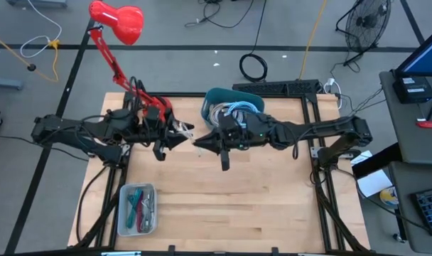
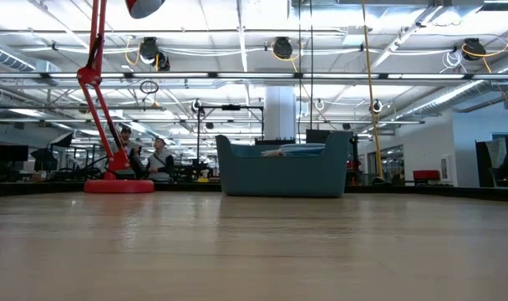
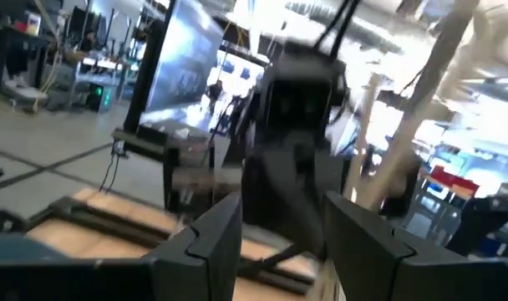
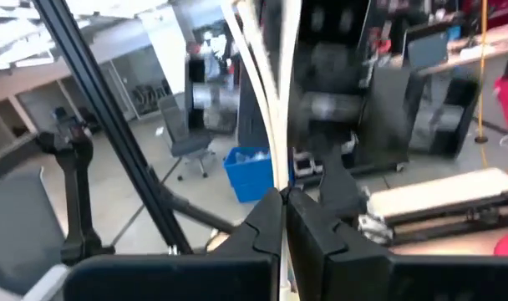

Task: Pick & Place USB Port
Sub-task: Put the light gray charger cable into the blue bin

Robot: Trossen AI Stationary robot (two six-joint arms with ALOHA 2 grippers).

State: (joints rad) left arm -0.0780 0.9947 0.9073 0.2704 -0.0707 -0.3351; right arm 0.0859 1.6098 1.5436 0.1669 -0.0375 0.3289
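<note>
High view: my left claw [image 1: 190,132] and right claw [image 1: 199,141] meet above the wooden surface [image 1: 223,199]. Left fingers stand apart; right is clamped on a white cable [image 4: 266,100].

Red lamp [image 1: 120,43] and teal bin [image 1: 230,107] crowd table's rear.

Wooden table [image 1: 223,199], light plank top in a dark frame, carried a teal bin [image 1: 217,100] of cables at its far edge, a red desk lamp [image 1: 122,43] whose base stood at the far left, and a clear tray [image 1: 137,209] of small items near the front left.
</note>
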